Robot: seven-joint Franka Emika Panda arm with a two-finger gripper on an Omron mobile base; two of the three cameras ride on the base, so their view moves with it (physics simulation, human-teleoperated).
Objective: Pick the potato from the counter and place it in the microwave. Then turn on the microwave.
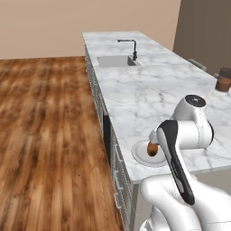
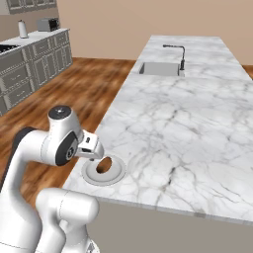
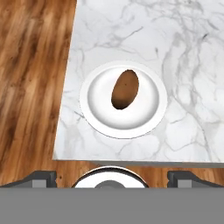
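Potato (image 1: 152, 148) is lying on a white plate (image 1: 140, 155) near the counter's (image 1: 149, 92) front corner in the left base view, and the hand is hanging just above the plate, its white casing hiding part of the potato. The sink (image 1: 115, 61) is sitting well beyond the plate, at the counter's far end.

From the right base view, the gripper (image 2: 94, 159) is hovering over the near-left rim of the plate (image 2: 111, 176), with the potato (image 2: 103, 165) just beyond it, apart from the fingers.

Looking down the hand view, the potato (image 3: 125, 89) is resting slightly above the plate's (image 3: 100, 120) middle, long axis nearly upright in that picture. The finger tips (image 3: 41, 177) are standing at their widest, gripping nothing. I would judge the descent is going best if the hand is centring over the potato first, closing across its narrow width and stopping short of the plate.
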